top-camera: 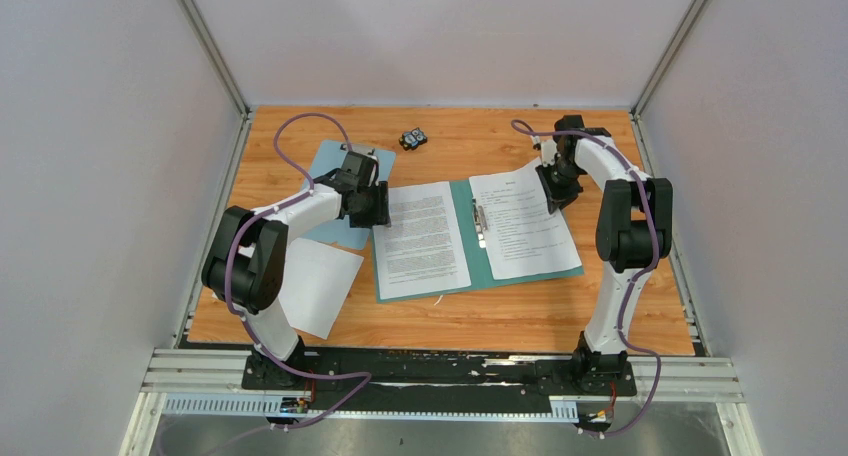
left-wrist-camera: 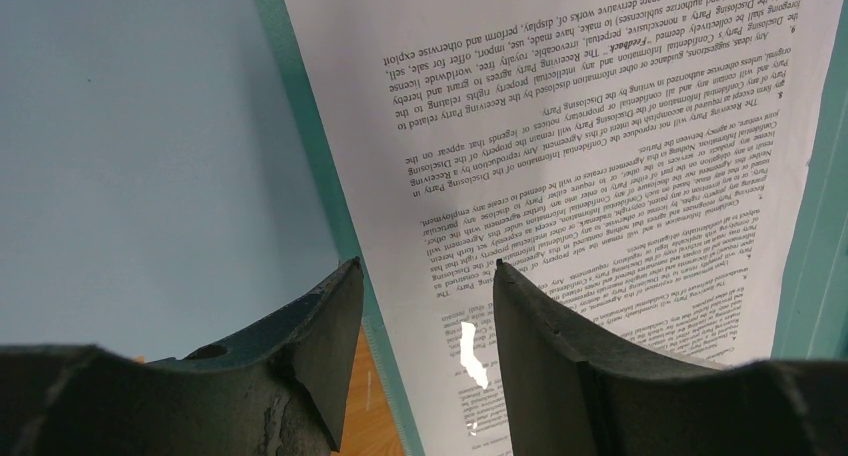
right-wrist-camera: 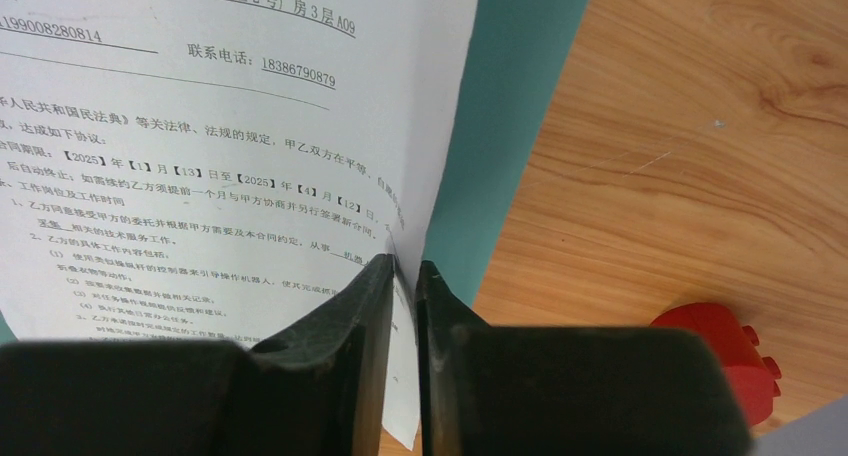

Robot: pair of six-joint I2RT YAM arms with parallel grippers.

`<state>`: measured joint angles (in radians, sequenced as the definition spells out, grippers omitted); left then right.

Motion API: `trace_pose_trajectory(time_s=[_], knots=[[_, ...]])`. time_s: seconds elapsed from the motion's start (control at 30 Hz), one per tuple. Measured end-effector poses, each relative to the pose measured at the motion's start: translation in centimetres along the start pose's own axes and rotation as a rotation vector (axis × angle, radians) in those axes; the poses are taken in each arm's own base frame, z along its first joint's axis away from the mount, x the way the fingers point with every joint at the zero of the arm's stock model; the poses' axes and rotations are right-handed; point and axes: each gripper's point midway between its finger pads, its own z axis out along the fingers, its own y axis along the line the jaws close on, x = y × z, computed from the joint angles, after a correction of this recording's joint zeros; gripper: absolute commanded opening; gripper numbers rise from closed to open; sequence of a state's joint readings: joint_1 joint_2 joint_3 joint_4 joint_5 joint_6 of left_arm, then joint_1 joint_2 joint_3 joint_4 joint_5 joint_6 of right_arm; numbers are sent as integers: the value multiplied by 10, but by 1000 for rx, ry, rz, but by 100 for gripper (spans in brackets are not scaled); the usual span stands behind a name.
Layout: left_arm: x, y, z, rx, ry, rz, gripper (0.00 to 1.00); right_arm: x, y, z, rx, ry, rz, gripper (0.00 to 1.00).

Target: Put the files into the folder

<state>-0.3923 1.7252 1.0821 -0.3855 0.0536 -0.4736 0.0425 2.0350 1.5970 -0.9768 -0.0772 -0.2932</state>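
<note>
Two sheets (top-camera: pixel 425 238) lie on the open folder (top-camera: pixel 478 266) — right gripper (right-wrist-camera: pixel 404 271) is letting go of the right one's edge, left gripper (left-wrist-camera: pixel 426 268) gapes astride the left cover's edge. Open and let go of the sheet — then move off it.

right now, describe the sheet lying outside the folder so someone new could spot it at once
Start at the wooden table and go to its near left corner, beside the left arm's base. A white sheet lies tilted there on bare wood. Unlike the two printed sheets on the open teal folder, it lies off the folder and shows no text.
</note>
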Motion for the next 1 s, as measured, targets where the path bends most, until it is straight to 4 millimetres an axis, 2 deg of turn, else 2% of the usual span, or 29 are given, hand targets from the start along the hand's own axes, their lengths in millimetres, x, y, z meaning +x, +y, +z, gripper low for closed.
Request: trace_pose_trajectory(time_s=[0.23, 0.57, 0.63, 0.73, 0.87, 1.0], knots=[[1, -2, 0, 12, 5, 0, 59, -13, -3, -15, 18, -31, 20, 44], [0, -10, -3, 51, 9, 1, 58, -24, 12, -56, -2, -121, 61, 47], [-2, -15, -7, 70, 0, 2, 58, -35, 25, -62, -40, -172, 46, 51], [-7, -25, -12, 113, -19, 1, 57, -56, 58, -65, -135, -262, -8, 57], [-8, -33, -15, 147, -24, -1, 57, -78, 111, -60, -284, -347, -100, 57], [-8, -35, -16, 156, -20, -3, 57, -95, 148, -49, -397, -388, -169, 58]])
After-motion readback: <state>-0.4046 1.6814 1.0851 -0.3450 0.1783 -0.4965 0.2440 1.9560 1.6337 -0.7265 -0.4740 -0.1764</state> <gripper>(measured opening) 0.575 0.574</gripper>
